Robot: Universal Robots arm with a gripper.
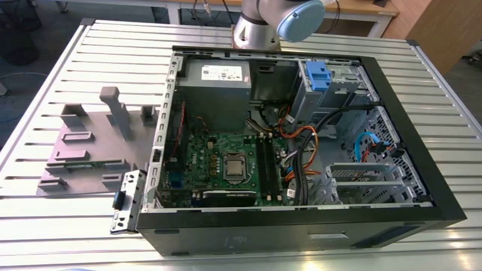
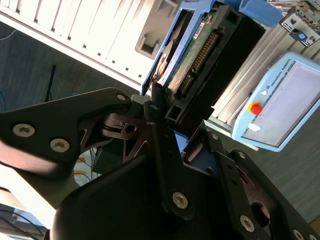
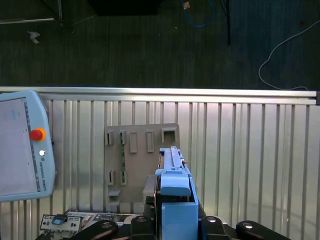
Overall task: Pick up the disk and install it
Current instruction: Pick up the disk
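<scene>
Blue-framed disk (image 3: 174,172) clamped edge-on by the gripper (image 2: 167,112), held in open air above the ribbed metal table (image 3: 250,150).
Its long axis runs straight out from the closed jaws, and its free end is apart from the grey moulded fixture (image 3: 135,150) beyond it. In the second wrist view, a green circuit-board face and a pin connector show inside the smooth plastic frame. The open computer case (image 1: 301,231) lies on the exterior view's right.

Hand (image 2: 181,131) tight on the disk (image 2: 200,50); silver-and-blue arm (image 1: 260,25) upright.
</scene>
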